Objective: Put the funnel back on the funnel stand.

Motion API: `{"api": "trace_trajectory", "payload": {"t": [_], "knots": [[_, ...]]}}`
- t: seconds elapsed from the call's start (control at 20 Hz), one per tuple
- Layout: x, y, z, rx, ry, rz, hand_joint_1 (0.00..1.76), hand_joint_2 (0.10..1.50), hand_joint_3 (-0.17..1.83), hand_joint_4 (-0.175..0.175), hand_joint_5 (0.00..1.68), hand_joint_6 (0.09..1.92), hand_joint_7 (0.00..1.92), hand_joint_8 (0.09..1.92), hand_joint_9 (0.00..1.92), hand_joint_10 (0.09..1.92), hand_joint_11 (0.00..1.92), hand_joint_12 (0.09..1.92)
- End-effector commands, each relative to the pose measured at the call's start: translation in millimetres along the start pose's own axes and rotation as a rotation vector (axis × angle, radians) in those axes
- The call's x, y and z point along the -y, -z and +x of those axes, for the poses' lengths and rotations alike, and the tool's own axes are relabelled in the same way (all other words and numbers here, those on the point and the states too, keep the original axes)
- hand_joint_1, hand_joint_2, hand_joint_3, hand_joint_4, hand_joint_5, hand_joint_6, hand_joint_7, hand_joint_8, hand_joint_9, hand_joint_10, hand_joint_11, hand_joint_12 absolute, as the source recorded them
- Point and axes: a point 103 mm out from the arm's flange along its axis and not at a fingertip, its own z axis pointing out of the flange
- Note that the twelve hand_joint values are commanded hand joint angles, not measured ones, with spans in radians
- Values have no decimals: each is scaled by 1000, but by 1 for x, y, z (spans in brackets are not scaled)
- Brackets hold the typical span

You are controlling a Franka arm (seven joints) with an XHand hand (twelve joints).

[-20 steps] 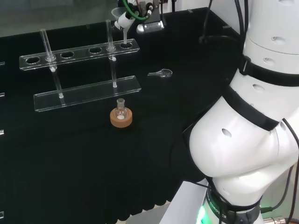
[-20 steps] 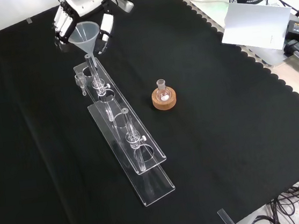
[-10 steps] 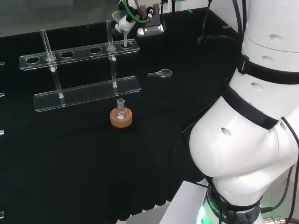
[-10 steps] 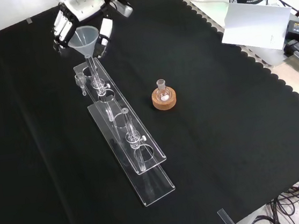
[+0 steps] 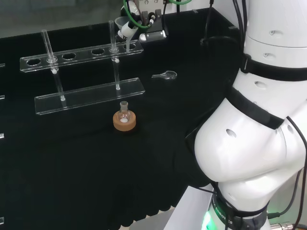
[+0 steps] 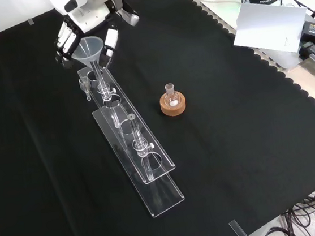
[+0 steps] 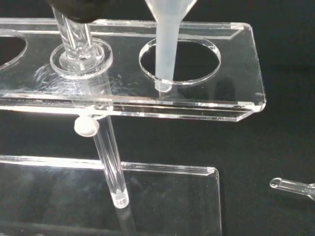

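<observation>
Funnel stand (image 6: 131, 149): clear acrylic rack of two long plates joined by thin posts, the upper plate pierced with round holes; in the head view it runs across the left of the cloth, in the front view it slants from upper left down to the middle
Funnel (image 6: 88, 47): clear, cone up and stem down, over the end hole of the upper plate; in the front view that is the stand's far end, in the head view (image 5: 123, 25) its right end
Stem: the wrist view shows the stem (image 7: 166, 46) inside the end hole, its tip about level with the plate and near the hole's rim; whether it touches the rim cannot be told, and the cone is cut off at that picture's edge
Hand (image 6: 81, 21): black and white, fingers curled round the funnel's cone from both sides in the front view; in the head view it is partly cut off by the top edge
Flask (image 6: 171, 97): small round clear flask on a cork ring, apart from the stand, toward the middle of the cloth in both wide views; something pale lies in its bottom
Small clear scoop (image 5: 165, 74): lies on the cloth right of the stand in the head view; the wrist view (image 7: 293, 186) catches its end at the picture's edge
Arm links (image 5: 259, 120): big white shapes at the head view's right
Hard to make out: how many holes the upper plate has, since glare and the posts break up its outline
</observation>
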Motion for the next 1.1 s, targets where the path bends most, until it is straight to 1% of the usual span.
{"api": "trace_trajectory", "payload": {"t": [0.05,0.2,0.3,0.4,0.5,0.6,0.7,0.85,1.1], "knots": [[-2,-5,-1,-11,-4,63,814,1004,-175,-63,378,454,209,714,561,570,526,1319],[-1,-8,-1,-6,2,94,776,959,-175,-69,325,315,96,711,424,640,415,1389],[-1,-10,-1,-4,9,130,755,931,-175,-70,299,214,35,684,333,692,345,1434],[1,-10,0,12,23,166,721,904,-175,-69,257,117,8,545,222,744,280,1473],[3,-8,-1,14,31,179,684,881,-175,-69,210,87,1,377,122,789,215,1511],[8,-3,-1,11,35,148,651,862,-174,-68,174,87,0,258,61,816,168,1534],[15,4,-2,6,33,108,633,853,-172,-69,163,87,0,230,43,830,150,1548],[26,19,-7,3,23,82,628,848,-167,-73,177,87,0,296,54,839,145,1556],[54,40,-14,-1,6,41,633,846,-161,-77,212,87,0,448,126,821,177,1540]]}}
